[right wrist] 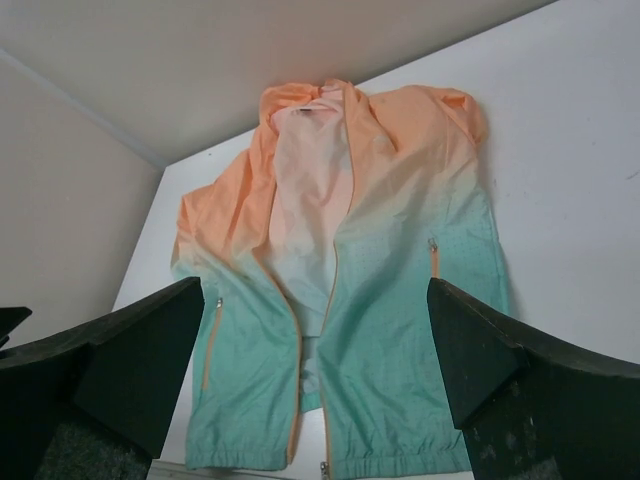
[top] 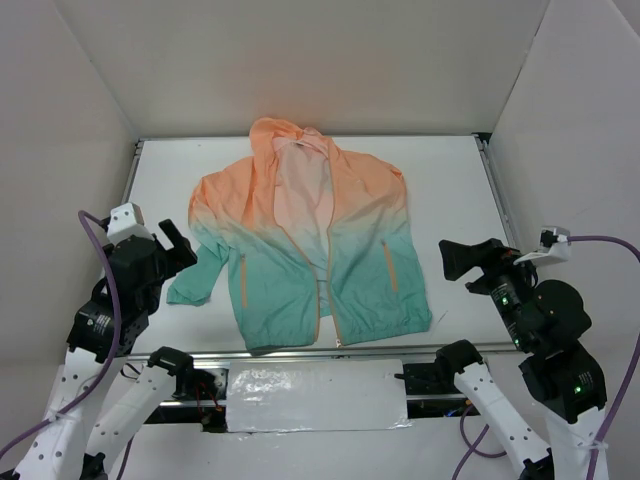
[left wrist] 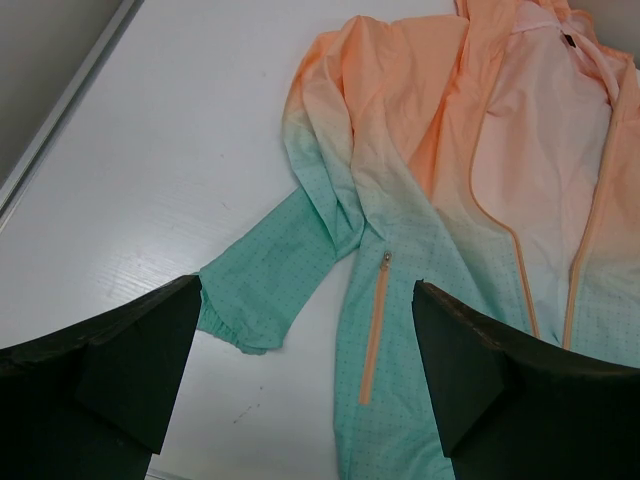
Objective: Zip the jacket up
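Observation:
The jacket point(top: 280, 270) lies flat on the white table point(top: 450, 190), hood at the far side and hem toward me. It is peach-orange on top and teal below. Its front hangs apart, showing pale lining point(right wrist: 310, 200) between the two orange zipper edges. A small metal slider point(right wrist: 322, 468) sits at the hem of one panel. My left gripper point(top: 183, 250) hovers open just left of the teal sleeve cuff point(left wrist: 235, 325), near a pocket zip point(left wrist: 375, 330). To the right of the jacket point(right wrist: 400, 300), my right gripper point(top: 448, 262) stands open, holding nothing.
White walls close in the table on the left, back and right. A metal rail point(left wrist: 60, 120) runs along the table's left edge. A silver foil patch point(top: 315, 395) lies between the arm bases at the near edge.

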Controlling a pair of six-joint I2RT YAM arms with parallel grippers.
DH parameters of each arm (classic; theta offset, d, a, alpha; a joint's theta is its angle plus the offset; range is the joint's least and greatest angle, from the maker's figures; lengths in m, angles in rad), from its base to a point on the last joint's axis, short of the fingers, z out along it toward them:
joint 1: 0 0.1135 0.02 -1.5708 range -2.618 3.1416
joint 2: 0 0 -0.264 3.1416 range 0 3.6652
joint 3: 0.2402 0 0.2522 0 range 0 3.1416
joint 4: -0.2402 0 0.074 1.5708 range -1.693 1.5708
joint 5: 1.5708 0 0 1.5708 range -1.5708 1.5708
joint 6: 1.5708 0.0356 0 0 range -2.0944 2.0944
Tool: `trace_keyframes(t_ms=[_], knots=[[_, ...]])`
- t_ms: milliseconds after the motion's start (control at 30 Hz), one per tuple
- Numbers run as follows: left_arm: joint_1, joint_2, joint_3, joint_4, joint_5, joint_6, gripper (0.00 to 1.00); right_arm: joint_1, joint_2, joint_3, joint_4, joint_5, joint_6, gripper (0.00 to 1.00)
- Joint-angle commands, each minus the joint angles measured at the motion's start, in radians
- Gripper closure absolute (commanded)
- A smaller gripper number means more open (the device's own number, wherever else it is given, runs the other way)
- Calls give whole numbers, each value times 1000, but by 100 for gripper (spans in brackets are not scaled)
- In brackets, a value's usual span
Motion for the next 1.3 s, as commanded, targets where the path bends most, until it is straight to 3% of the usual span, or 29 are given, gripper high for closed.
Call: trace_keyframes(t_ms=[0,167,300,433,467,500,533,600,700,733,867,1067,1267], knots=[[3,-4,7,44,5,21,1,5,-1,2,-2,12,-7,0],[3,7,8,44,18,24,1,5,-9,14,-2,8,-18,0],[3,4,12,32,8,14,1,5,-17,-9,46,-101,-56,0],[3,-2,4,53,18,23,1,5,127,-131,164,-528,-18,0],[3,2,5,53,20,24,1,18,169,-183,276,-695,57,0],[5,15,7,50,20,24,1,44,231,-252,352,-737,103,0],[5,22,10,47,18,23,0,85,255,-373,425,-724,143,0],[5,35,15,31,11,21,1,234,348,-464,582,-580,205,0],[0,30,7,37,21,24,0,335,497,-582,791,-597,273,8],[0,30,4,41,29,30,0,353,596,-617,887,-600,289,16],[-1,45,5,41,43,32,1,423,772,-714,1121,-606,399,24],[-3,64,5,44,63,34,1,538,945,-757,1296,-566,495,30],[-4,70,4,46,72,34,1,561,1036,-742,1318,-493,525,38]])
